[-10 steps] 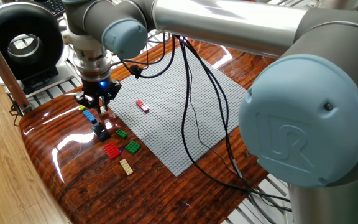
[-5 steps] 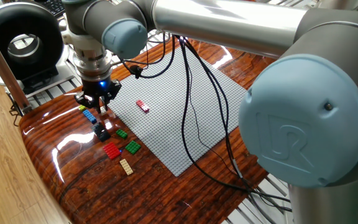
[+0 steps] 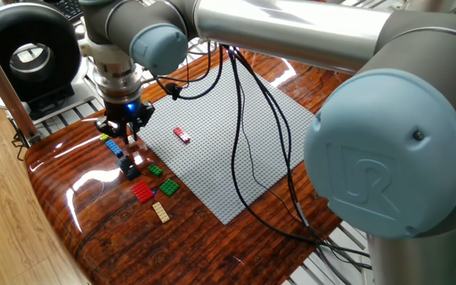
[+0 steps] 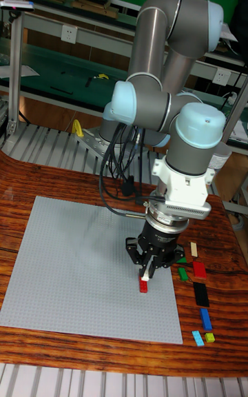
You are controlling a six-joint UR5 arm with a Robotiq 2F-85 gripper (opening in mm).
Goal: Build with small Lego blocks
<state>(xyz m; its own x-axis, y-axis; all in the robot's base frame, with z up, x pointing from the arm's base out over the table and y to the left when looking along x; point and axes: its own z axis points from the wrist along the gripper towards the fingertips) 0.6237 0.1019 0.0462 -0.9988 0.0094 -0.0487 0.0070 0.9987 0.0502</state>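
Fixed view: the build is standing at an early stage. One red brick (image 3: 181, 134) is lying alone on the grey baseplate (image 3: 236, 158), with nothing stacked on it. The other small Lego blocks are waiting loose on the surface (image 3: 93, 222), off the baseplate edge at about 7 o'clock from that brick: blue brick (image 3: 115, 147), black brick (image 3: 129, 166), green plate (image 3: 169, 187), red plate (image 3: 142, 191), tan plate (image 3: 161, 211). The pincer (image 3: 125, 131) is hanging over the lone red brick; whether its fingers are gripping a small pale piece cannot be told. Most placing is judged to be remaining.
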